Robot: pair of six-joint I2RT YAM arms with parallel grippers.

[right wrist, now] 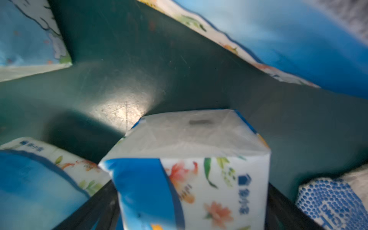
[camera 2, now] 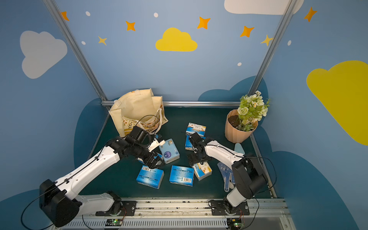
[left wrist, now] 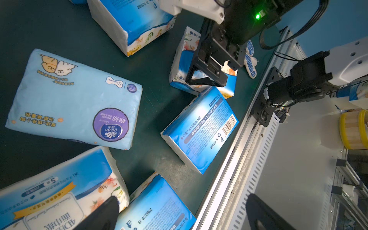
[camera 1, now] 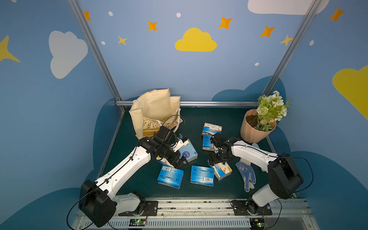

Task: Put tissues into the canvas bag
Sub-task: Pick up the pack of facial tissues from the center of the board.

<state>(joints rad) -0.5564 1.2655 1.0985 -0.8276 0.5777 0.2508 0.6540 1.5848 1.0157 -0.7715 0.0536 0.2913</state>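
While the wide-spread right gripper [camera 1: 214, 163] straddles a floral tissue pack [camera 1: 222, 171] beside the dotted work glove [camera 1: 246, 173], the left gripper [camera 1: 181, 164], equally wide, hovers over scattered tissue packs [camera 1: 170, 176] before the canvas bag [camera 1: 153, 108].

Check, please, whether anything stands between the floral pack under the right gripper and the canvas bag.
Yes: the pale blue pack and the left arm, reaching in front of the canvas bag, lie across the direct line. The right gripper straddles the floral pack, jaws open.
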